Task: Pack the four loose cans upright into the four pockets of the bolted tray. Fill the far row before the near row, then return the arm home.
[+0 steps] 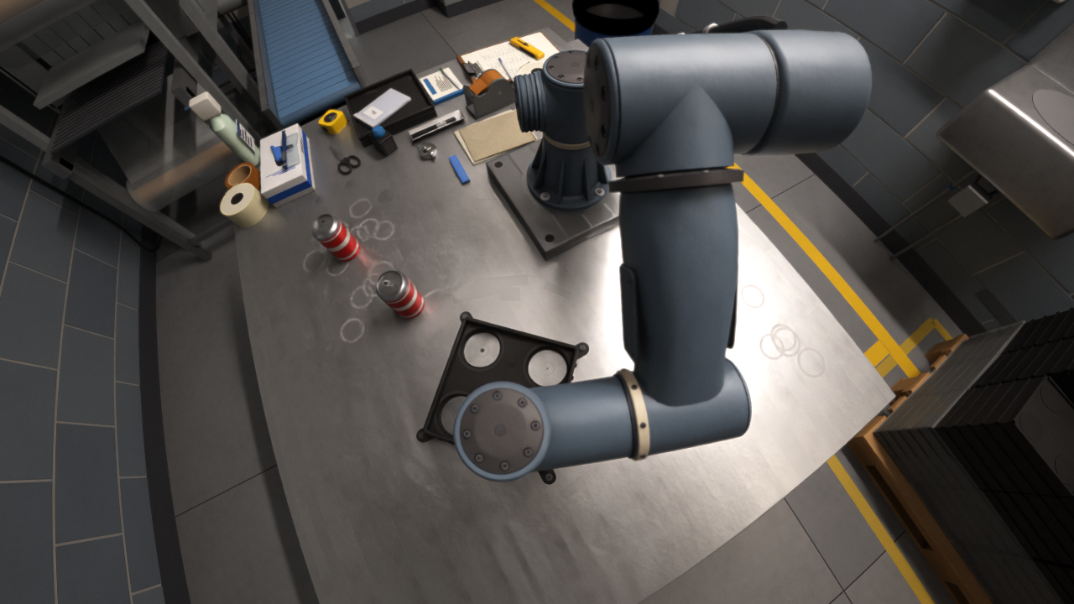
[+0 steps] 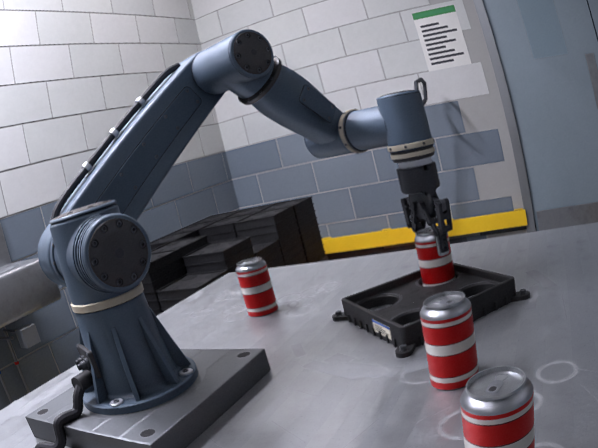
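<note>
My gripper [image 2: 428,235] points straight down over the far side of the black bolted tray [image 2: 429,301] and is closed on the top of a red-and-white can [image 2: 433,260], which stands upright in a far pocket. The other three pockets are empty; two [image 1: 481,348] [image 1: 547,367] show in the side camera, where the arm hides the gripper and its can. Two loose cans [image 1: 335,237] [image 1: 399,294] stand upright on the table left of the tray. A third loose can [image 2: 256,286] stands upright between the tray and the robot base, hidden by the arm in the side camera.
Behind the work, the robot's base [image 1: 559,165] sits on a plate bolted to the steel table. Tools, boxes and tape rolls [image 1: 244,204] crowd the table's far left corner. Dark crates [image 1: 991,421] are stacked on a pallet beyond the table's right edge.
</note>
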